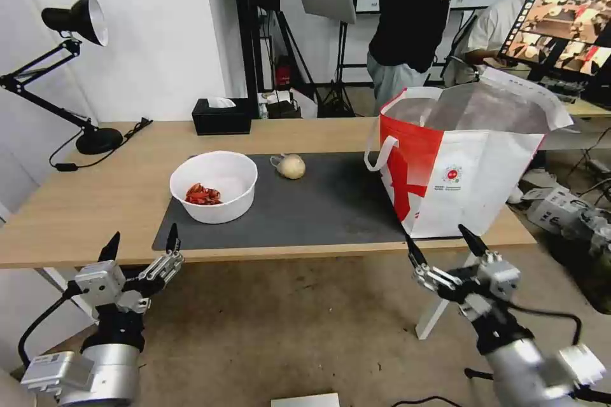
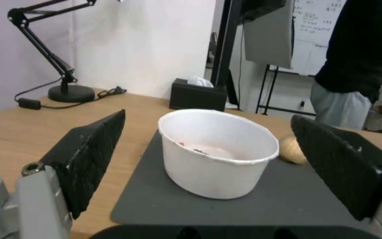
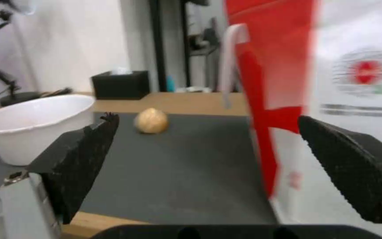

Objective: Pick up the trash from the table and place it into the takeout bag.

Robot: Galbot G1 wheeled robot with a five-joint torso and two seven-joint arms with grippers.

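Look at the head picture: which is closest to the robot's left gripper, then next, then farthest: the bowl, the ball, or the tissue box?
1. White bowl, on the mat's left part.
2. Beige ball, mid-mat, farther back.
3. Black tissue box, at the table's back edge.

Table (image 1: pixel 76 203): light wood, matt. Mat (image 1: pixel 318 210): dark grey, matt. Bowl (image 1: pixel 214 186): smooth white plastic. Bag (image 1: pixel 468 165): foil-lined, glossy.

Both arms rise from the bottom corners of the head view, wrists angled upward. The left gripper (image 1: pixel 141 242) sits at lower left, its jaws spread wide and holding nothing. The right gripper (image 1: pixel 442 243) sits at lower right, likewise spread apart and unloaded.
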